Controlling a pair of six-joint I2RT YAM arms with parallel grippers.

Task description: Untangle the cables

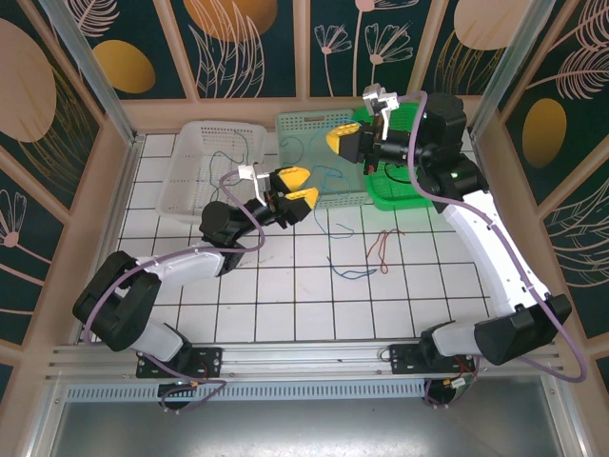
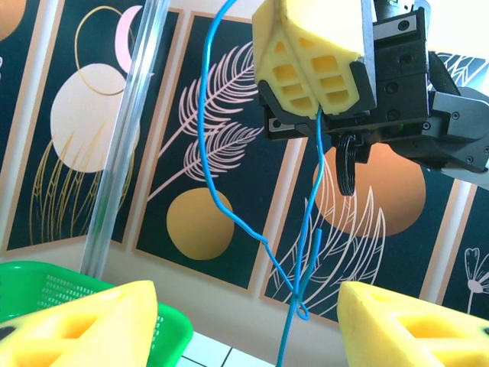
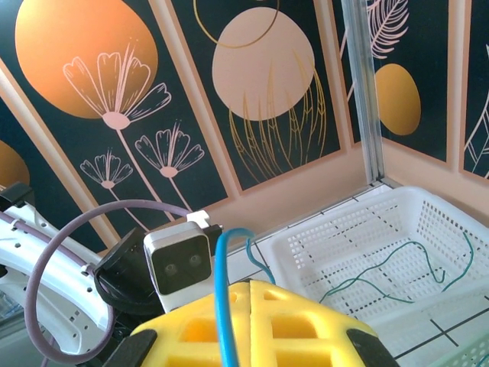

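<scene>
A blue cable is pinched between the closed yellow pads of the right gripper, which is held up in the air to the right of the white basket. From the pads the cable is seen to hang in two strands that cross low down. Whether that crossing is a true knot cannot be told.

The left gripper is set just off the white basket's near right corner. Its jaws are partly open and nothing is gripped. The hanging strands are seen between its two fingers and are touched by neither.

A green cable is laid inside the white basket. A red cable and a second blue cable are found lying on the tiled table, well to the right of the white basket and nearer the arm bases.
</scene>
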